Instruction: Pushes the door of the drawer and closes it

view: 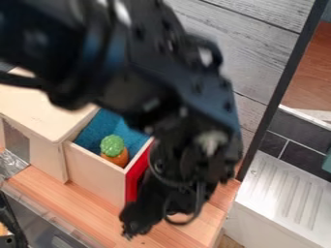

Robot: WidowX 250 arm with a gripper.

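while the drawer (96,170) stands open, the gripper (132,229) hangs by its red front (134,180)

it is outside, likely so a push can send the drawer into the wooden cabinet (48,112); contact, opening and any hold i cannot tell. a green-and-orange toy (113,147) rests within.

Your robot arm (123,63) was blurred, ran past the top and left edges, and hid part of the drawer's red front (134,178) from you; the right edge cut off the white drainboard (284,193).
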